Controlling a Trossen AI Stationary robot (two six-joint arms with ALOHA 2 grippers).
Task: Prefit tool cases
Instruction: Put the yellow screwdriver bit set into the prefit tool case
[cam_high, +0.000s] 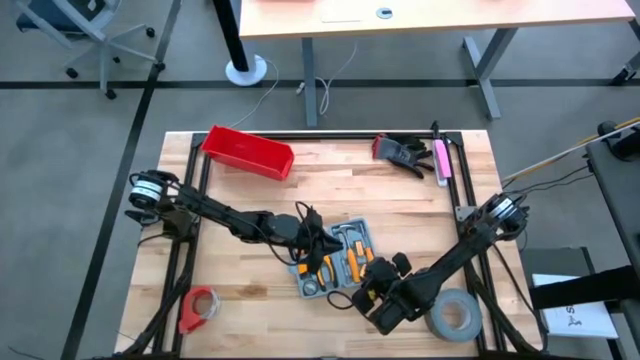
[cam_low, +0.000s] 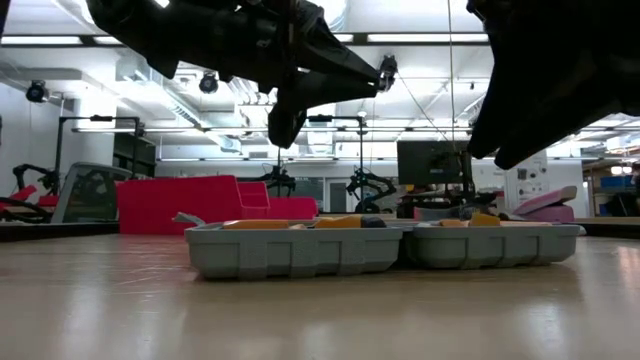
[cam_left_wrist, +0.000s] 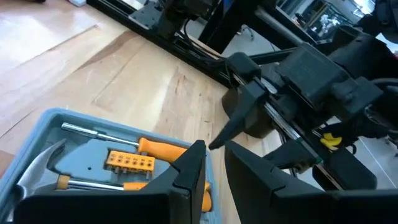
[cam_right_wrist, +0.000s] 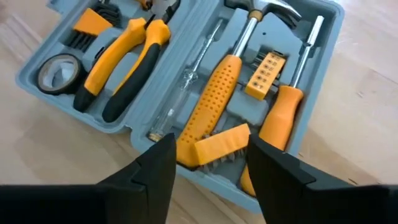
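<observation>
Tape roll (cam_high: 455, 315) lies nearest on the desk (cam_high: 400, 200), beside the case (cam_high: 335, 258). Just over the case's near edge, the right end effector (cam_right_wrist: 208, 165) hangs with fingers spread, empty. Case lies open mid-desk, tools inside. Left end effector (cam_left_wrist: 214, 165) hovers over its far half, fingers nearly pressed together. Red bin (cam_high: 247, 152) sits beyond the case.

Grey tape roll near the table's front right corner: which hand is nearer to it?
Right. The right hand hangs just left of the grey tape roll, over the open grey-blue plastic tool case. The left hand is farther, over the case's far-left side.
</observation>
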